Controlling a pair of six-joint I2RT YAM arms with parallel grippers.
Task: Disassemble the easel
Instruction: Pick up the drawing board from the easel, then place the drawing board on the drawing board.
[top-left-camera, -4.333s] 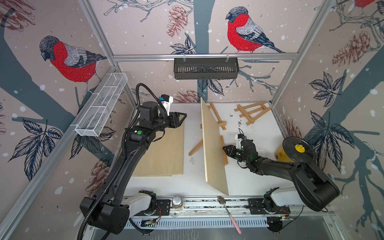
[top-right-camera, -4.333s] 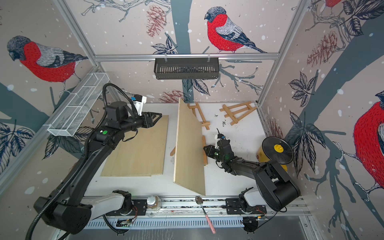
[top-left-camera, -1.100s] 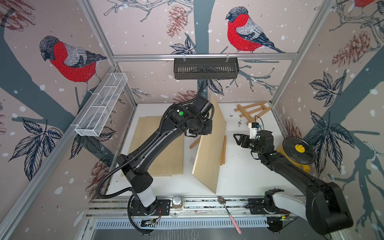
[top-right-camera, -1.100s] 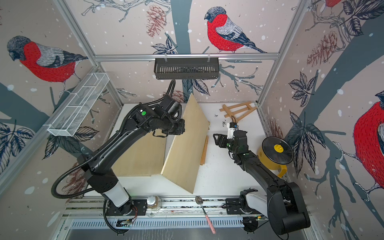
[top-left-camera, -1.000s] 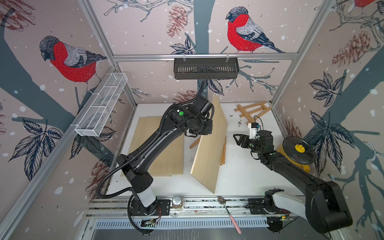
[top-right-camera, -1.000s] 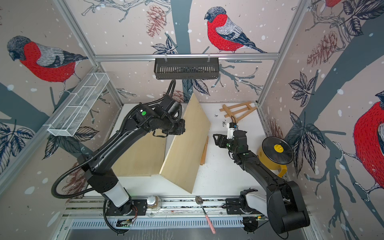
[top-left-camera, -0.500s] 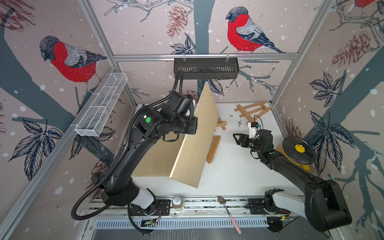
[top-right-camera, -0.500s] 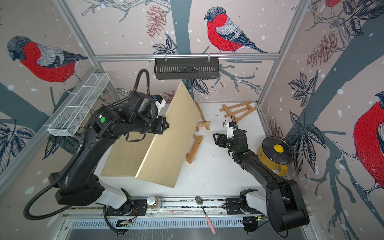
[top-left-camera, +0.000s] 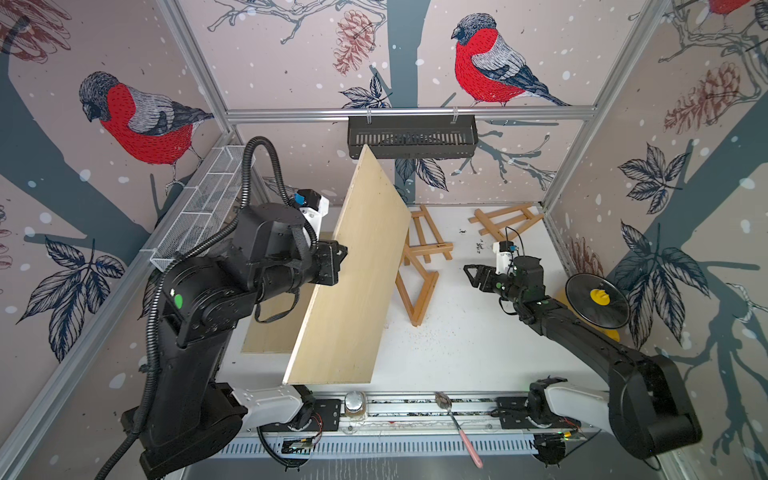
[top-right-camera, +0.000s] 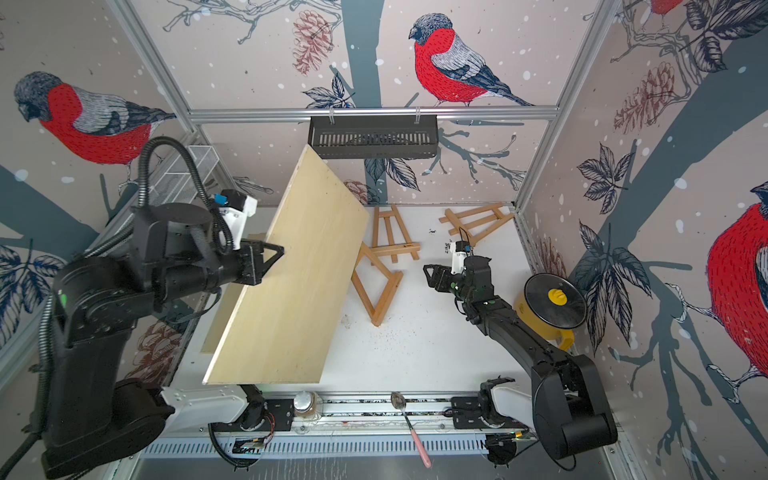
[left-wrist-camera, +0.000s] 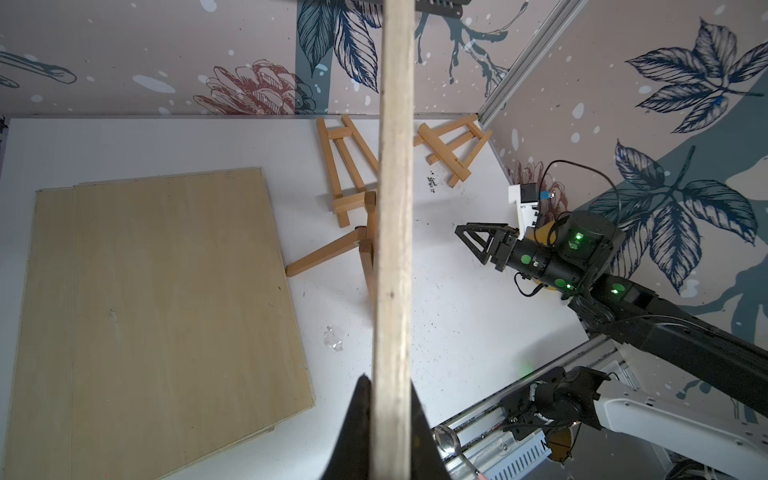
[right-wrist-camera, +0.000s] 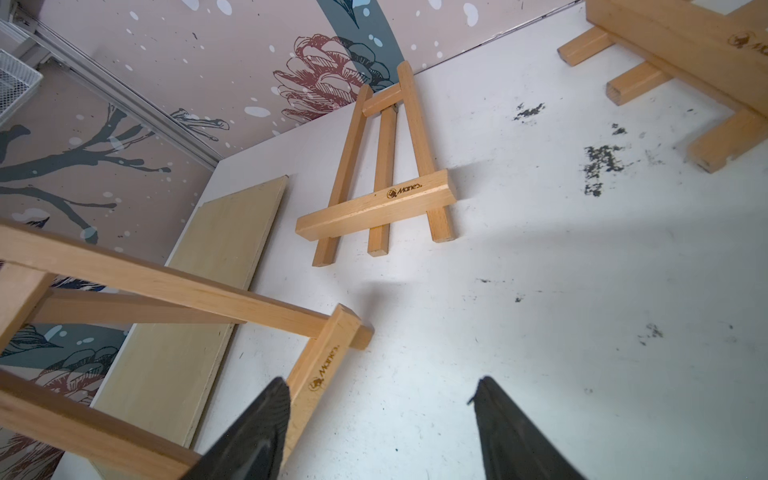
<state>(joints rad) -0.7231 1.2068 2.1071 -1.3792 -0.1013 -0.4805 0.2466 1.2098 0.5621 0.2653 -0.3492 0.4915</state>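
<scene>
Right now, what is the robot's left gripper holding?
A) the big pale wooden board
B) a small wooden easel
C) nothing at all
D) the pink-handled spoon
A: the left gripper is shut on the edge of the big pale wooden board, which it holds tilted.

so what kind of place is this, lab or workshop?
Most likely an enclosed robot test cell, not a workshop: aluminium frame with bird-print wall panels, two arms on a front rail, and staged props: small wooden easels on a white table, a plywood board in the left gripper.
</scene>
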